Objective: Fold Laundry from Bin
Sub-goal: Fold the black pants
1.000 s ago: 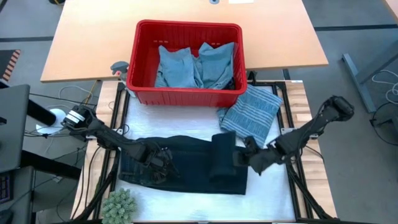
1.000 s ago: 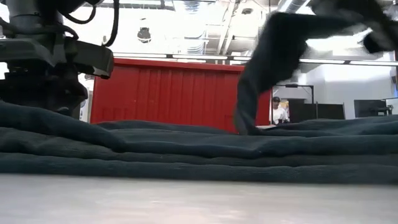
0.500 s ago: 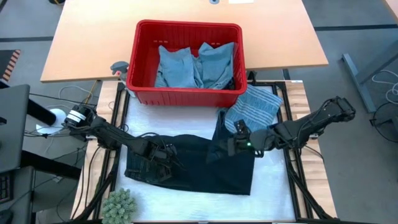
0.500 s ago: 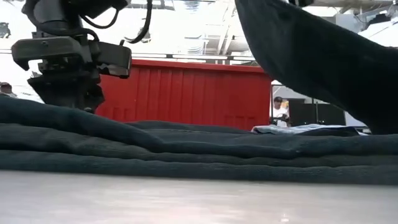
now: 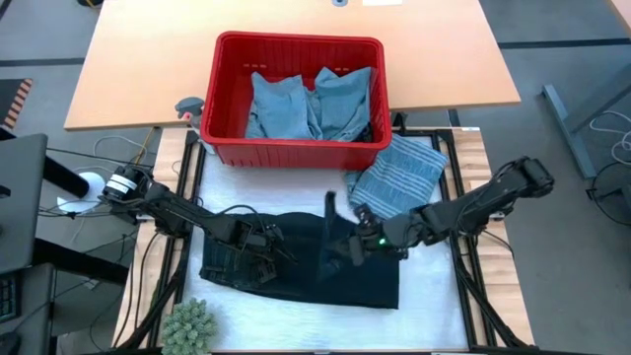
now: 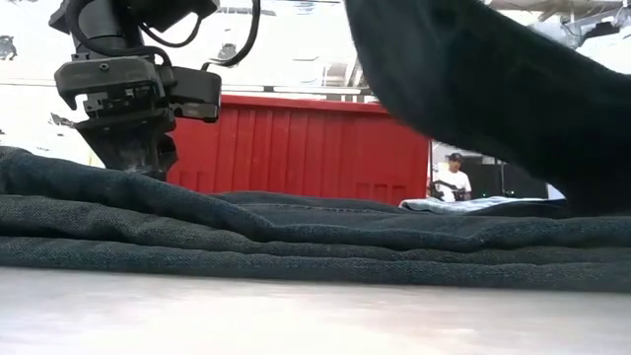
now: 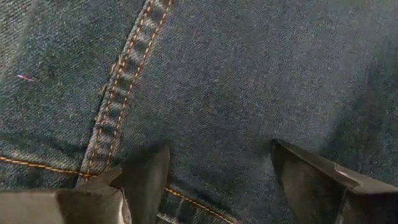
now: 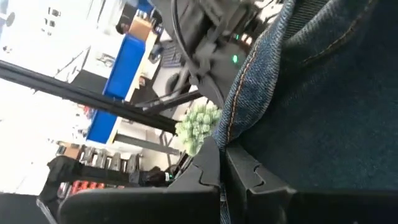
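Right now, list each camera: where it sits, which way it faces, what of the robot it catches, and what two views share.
High view: overhead, facing down; both arms, the red bin, the dark jeans.
Low view: table height, facing the bin; left gripper open above the jeans.
Left wrist view: facing denim past its fingers.
Right wrist view: right gripper shut on a jeans edge.
Shared: high and low views both show the bin.

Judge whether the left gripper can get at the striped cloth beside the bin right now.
Probably not: the left gripper sits open on the dark jeans, and the right gripper, holding their lifted fold, lies between it and the striped cloth.
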Robot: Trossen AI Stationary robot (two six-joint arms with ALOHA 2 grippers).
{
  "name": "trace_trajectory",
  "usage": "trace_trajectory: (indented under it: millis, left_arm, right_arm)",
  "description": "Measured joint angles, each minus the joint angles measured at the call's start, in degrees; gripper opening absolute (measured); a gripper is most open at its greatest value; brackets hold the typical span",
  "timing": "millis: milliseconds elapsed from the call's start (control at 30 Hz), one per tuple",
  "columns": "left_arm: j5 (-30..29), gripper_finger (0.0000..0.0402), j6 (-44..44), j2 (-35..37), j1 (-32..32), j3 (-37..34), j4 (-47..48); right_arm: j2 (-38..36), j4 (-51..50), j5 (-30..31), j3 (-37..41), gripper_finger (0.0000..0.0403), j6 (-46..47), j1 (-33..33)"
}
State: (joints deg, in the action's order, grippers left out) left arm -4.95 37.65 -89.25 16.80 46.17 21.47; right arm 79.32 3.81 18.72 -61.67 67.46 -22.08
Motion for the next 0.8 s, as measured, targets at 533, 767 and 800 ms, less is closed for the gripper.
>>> trace_trajectory:
  millis: [533, 767, 800]
  left_arm:
    - [1.54, 0.0274, 0.02, 0.17, -0.04, 0.04, -0.56]
    - [6.01, 0.0274, 0.25, 2.84, -0.31, 2.3, 2.97]
    - [5.99, 0.0274, -0.16, 3.13, -0.33, 2.89, 3.53]
  right_arm:
    - [11.85, 16.58, -7.07, 0.02, 0.0023, 1.07, 1.09]
    - [11.77, 16.09, -7.02, 0.02, 0.0023, -0.33, 1.17]
    - [11.77, 16.09, -6.95, 0.02, 0.0023, -0.35, 1.17]
